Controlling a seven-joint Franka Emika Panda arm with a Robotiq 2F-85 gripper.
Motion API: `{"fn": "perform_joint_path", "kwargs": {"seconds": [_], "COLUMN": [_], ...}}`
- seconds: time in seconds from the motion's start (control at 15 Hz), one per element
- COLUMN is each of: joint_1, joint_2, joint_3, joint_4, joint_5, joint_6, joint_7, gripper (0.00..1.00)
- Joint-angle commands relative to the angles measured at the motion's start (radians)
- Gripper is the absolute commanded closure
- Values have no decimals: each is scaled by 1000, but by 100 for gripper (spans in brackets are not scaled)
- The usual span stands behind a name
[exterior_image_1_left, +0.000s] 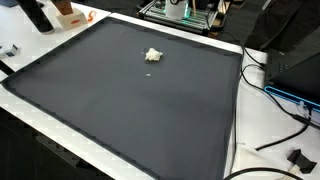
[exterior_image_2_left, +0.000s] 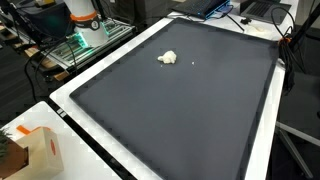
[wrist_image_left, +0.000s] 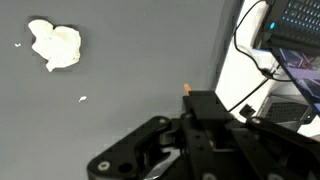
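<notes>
A small crumpled white lump (exterior_image_1_left: 153, 55) lies on a large dark grey mat (exterior_image_1_left: 130, 110), toward its far side. Both exterior views show it (exterior_image_2_left: 168, 58), with a tiny white crumb (exterior_image_2_left: 193, 65) beside it. In the wrist view the lump (wrist_image_left: 55, 45) is at the upper left, and my gripper (wrist_image_left: 190, 140) fills the bottom as a black mass of links and housing, well apart from it. The fingertips are out of sight, but I hold something thin, its orange-brown tip showing just above the gripper. The exterior views show only the arm's base (exterior_image_2_left: 85, 15).
The mat lies on a white table (exterior_image_2_left: 70, 105). Black cables (exterior_image_1_left: 270, 85) trail off one side, near a lit screen (wrist_image_left: 300, 25). A cardboard box (exterior_image_2_left: 40, 150) stands at a table corner. An orange item (exterior_image_1_left: 92, 14) and a black one (exterior_image_1_left: 35, 15) sit at another corner.
</notes>
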Motion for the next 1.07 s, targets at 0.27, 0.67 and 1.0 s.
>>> {"fn": "perform_joint_path", "kwargs": {"seconds": [0.27,0.67,1.0], "joint_1": [-81,-188,-259], "joint_2": [211,336,417], "joint_3": [-84,-82,-73], "joint_4": [93,128,151], "joint_5": [228,326,329], "joint_6": [-19,-102,-154], "joint_7": [-247,-445,-515], "gripper": [97,97,97]}}
